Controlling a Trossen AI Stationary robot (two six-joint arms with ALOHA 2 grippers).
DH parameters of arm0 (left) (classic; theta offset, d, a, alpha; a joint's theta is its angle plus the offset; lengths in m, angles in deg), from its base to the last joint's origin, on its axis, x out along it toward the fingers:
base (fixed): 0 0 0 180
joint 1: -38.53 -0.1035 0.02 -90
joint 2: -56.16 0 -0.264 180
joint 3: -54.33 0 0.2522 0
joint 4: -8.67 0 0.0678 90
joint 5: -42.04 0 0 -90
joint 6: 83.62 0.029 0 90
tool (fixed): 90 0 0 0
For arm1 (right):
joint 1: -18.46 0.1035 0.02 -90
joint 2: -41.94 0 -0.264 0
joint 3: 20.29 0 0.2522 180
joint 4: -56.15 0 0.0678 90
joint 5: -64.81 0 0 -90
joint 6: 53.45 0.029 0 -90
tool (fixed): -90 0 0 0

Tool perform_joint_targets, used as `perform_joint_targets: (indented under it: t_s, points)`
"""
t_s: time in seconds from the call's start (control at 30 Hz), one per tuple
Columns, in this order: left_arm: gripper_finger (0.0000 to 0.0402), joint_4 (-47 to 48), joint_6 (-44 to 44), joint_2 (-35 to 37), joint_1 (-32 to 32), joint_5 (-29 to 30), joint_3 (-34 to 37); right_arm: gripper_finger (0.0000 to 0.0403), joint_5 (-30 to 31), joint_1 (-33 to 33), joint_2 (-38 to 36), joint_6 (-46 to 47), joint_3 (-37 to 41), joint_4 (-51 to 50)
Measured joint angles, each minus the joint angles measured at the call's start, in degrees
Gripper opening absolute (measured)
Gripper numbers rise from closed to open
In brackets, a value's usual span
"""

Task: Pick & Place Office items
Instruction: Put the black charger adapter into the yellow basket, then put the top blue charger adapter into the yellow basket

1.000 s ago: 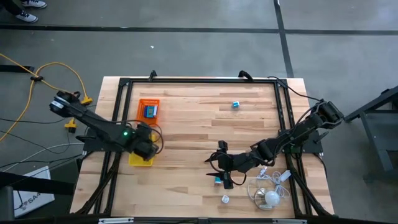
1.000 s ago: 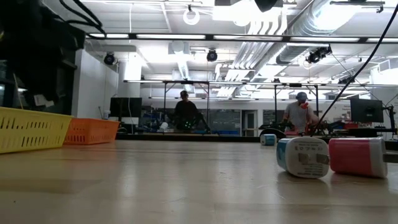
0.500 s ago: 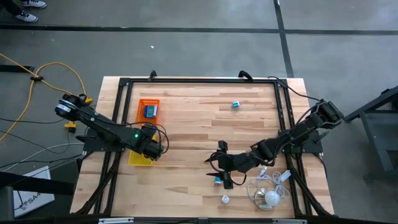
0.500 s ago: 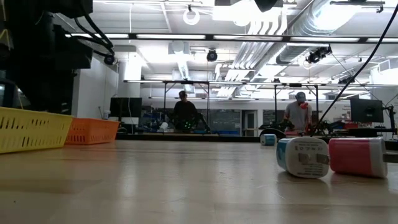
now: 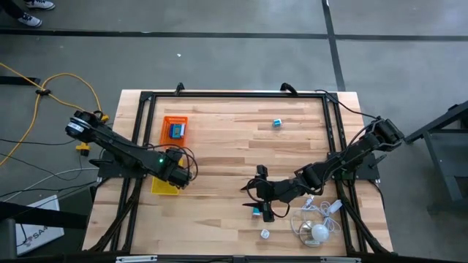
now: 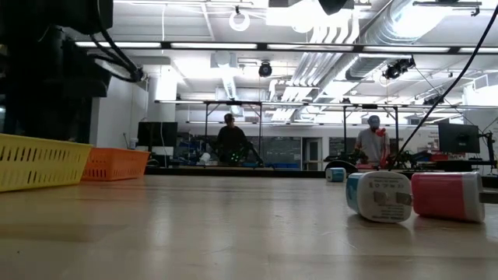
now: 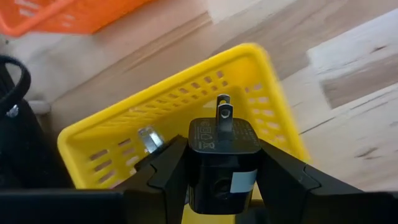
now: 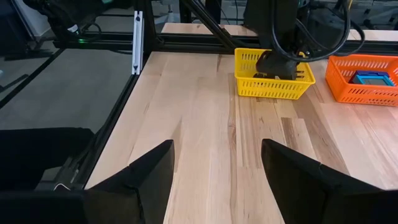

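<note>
- Left wrist view: the left gripper point(image 7: 224, 180) grips a black plug adapter point(image 7: 222, 163), prongs pointing away, just above the yellow basket point(image 7: 283, 118).
- High view: that gripper point(image 5: 180, 174) hangs over the yellow basket point(image 5: 162, 188); the orange basket point(image 5: 175, 129) holds a blue item point(image 5: 176, 131).
- The right gripper point(image 5: 261, 191) waits mid-table, fingers spread wide with nothing between them.
- A small teal block point(image 5: 277, 123) lies well apart, toward the table's far edge.
</note>
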State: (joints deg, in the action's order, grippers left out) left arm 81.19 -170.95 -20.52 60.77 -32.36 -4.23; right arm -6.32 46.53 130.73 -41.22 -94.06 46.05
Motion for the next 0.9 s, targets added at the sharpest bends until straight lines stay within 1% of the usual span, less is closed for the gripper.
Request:
perform_joint_targets:
  t_s: [0.57,0.9]
  points:
    - [0.0155,-0.8,0.2,0.0,0.0,-0.5,0.8,0.0229,0.0,0.0,0.0,0.0,0.0,0.0]
    - [0.0185,-0.8,0.3,0.0,0.0,-0.4,0.8,0.0229,0.0,0.0,0.0,0.0,0.0,0.0]
